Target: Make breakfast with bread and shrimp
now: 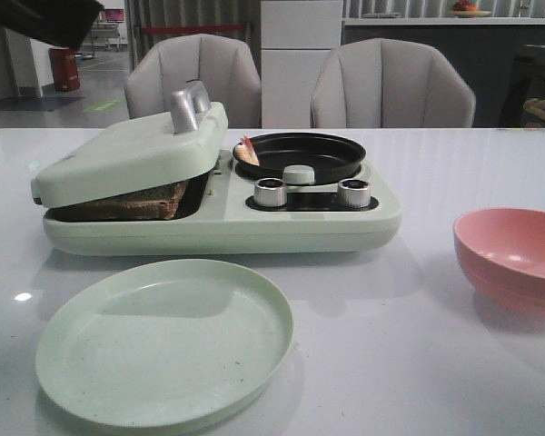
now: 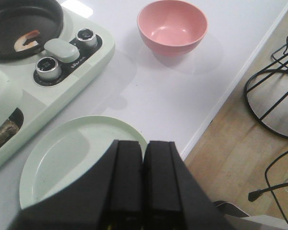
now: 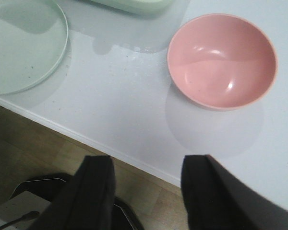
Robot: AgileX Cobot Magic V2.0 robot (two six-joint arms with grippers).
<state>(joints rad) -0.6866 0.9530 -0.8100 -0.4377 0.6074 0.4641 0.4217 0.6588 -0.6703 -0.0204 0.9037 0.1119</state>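
Left wrist view: shrimp [image 2: 28,41] in pan, far from closed left hand [image 2: 143,191].

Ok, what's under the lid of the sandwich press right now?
Under the tilted lid, a browned bread edge shows in the gap. How many slices are stacked there, and their top faces, are hidden by the lid.

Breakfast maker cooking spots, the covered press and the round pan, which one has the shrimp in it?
The round black pan on the right of the breakfast maker holds the shrimp, uncovered. The lidded press on the left holds bread.
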